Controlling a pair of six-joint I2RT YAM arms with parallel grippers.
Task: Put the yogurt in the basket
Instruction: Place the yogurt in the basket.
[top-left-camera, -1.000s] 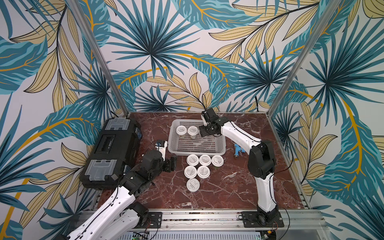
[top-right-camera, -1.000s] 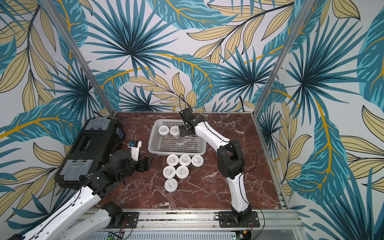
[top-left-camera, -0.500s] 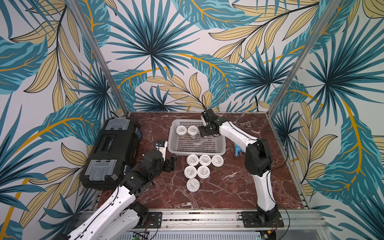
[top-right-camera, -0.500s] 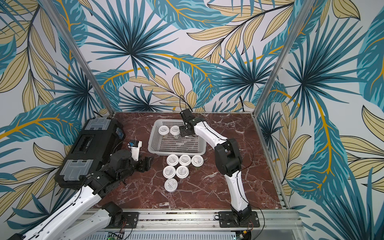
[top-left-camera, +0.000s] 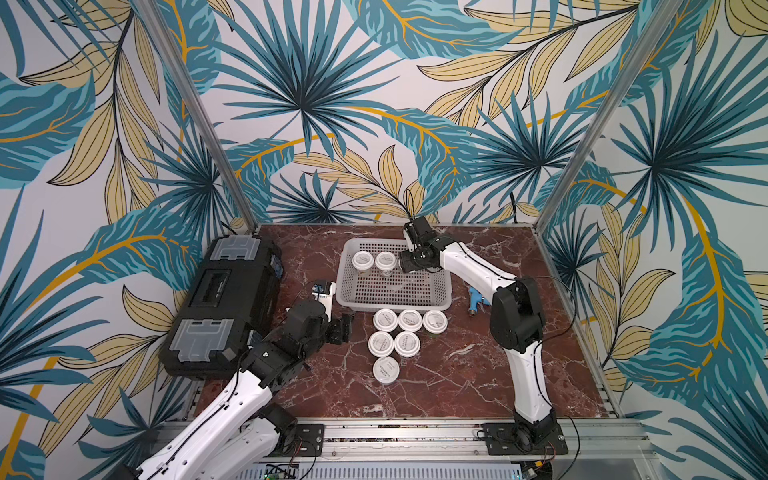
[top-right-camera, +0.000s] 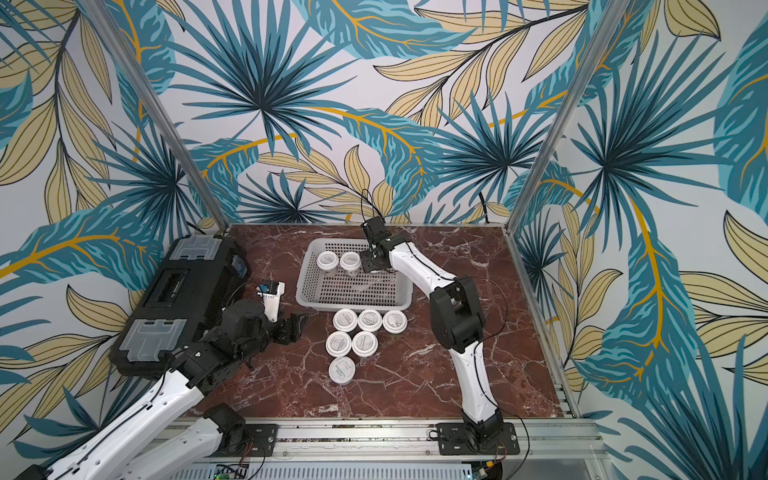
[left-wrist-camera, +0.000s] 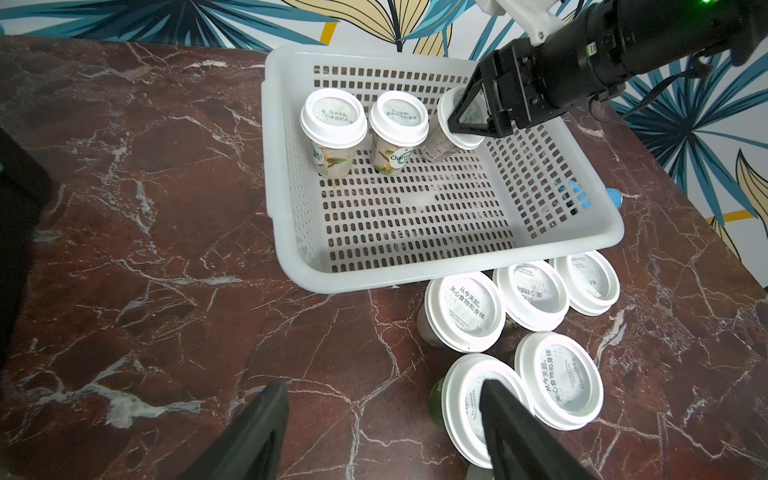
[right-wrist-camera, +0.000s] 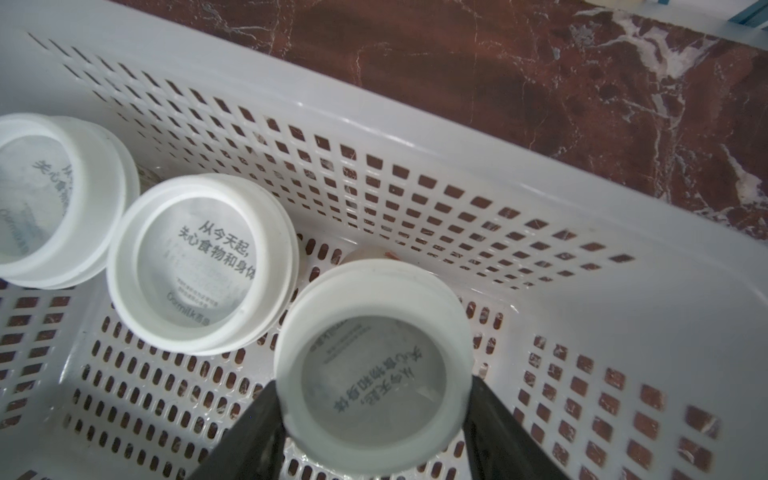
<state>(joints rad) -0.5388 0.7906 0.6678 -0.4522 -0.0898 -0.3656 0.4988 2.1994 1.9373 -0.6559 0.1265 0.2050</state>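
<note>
My right end effector (right-wrist-camera: 374, 415) is clamped on the white lid of the held yogurt (left-wrist-camera: 441, 143), with a black finger (right-wrist-camera: 249, 432) on each side and the jaws only as far apart as the lid. The held yogurt is inside the basket (left-wrist-camera: 457, 272), in the far row. It is tilted, lid toward my wrist, base low by the grid floor; cannot tell if the base touches. Just beside it in the same row stand two upright yogurts (left-wrist-camera: 333, 120), side by side toward the basket's far left corner. The nearer of them is close beside the held one, and the far wall is just behind it. My left end effector (left-wrist-camera: 382, 386) hangs well above the tabletop (top-left-camera: 457, 374), jaws wide, gripping nothing. It is just left of the six yogurts (top-left-camera: 407, 344) grouped outside the basket: three in a row against its near wall, two in front of those, one nearest me. In the left wrist view one fingertip (left-wrist-camera: 511, 419) overlaps a lid of the middle pair, but both top views show a gap there. A black toolbox (top-left-camera: 224, 299) lies along the tabletop's left edge. A small white-and-blue object (top-left-camera: 325, 291) sits between the toolbox and the basket's near left corner. A blue object (top-left-camera: 473, 300) lies right of the basket, under my right arm.
</note>
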